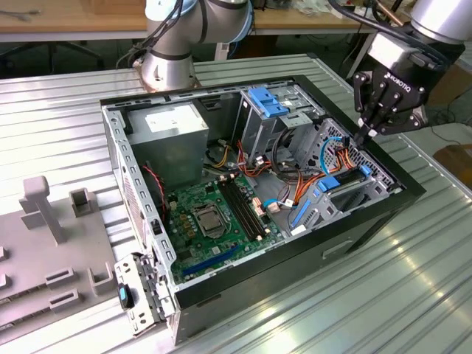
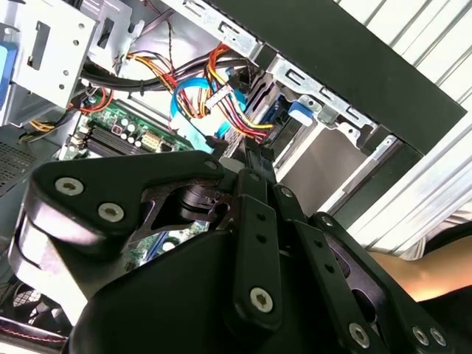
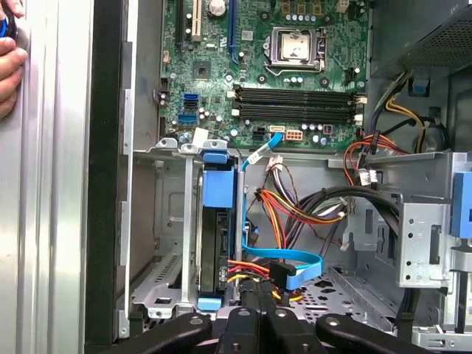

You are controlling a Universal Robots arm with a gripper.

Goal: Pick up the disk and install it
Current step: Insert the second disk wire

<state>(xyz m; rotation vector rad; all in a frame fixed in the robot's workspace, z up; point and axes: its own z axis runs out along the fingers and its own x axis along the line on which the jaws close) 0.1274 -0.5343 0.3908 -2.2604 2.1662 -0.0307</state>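
Observation:
The disk stands on edge in the drive cage at the front corner of the open computer case, with blue plastic rails at both its ends. In the exterior view the disk sits low in the cage toward that view's right. My gripper hovers just above that cage, fingers pressed together and holding nothing. In the first wrist view the gripper is right beside the disk, its tips by the blue data cable and its plug. The second wrist view shows the gripper pointing down at the cables.
A bundle of coloured power cables fills the bay next to the disk. The motherboard, grey power-supply box and blue latch lie deeper in the case. A person's hand rests outside the case wall. A grey fixture sits at the exterior view's left.

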